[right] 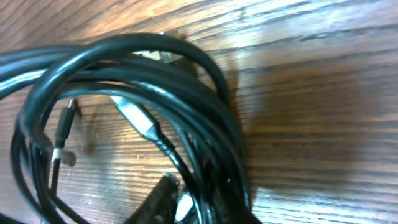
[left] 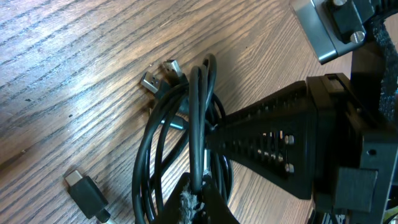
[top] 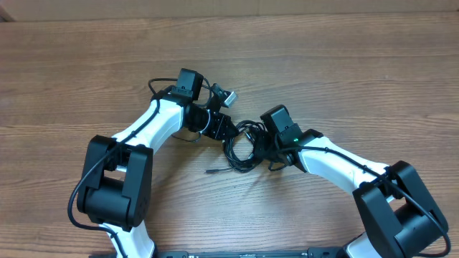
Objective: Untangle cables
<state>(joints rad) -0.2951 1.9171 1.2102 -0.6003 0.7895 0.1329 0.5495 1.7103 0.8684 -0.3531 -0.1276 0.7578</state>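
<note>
The cables are thin black cords lying in a tangled coil on the wooden table between my two grippers. My left gripper is at the coil's left side. In the left wrist view its fingers are shut on one black strand of the coil. Two silver plug ends lie at the coil's far side, and a black plug lies loose to the left. My right gripper is at the coil's right side. Its fingers are part open at several strands. A silver plug lies inside the loop.
One thin cable end sticks out of the coil toward the front left. The right gripper's black body fills the right of the left wrist view, close against the coil. Both arm bases stand at the front edge.
</note>
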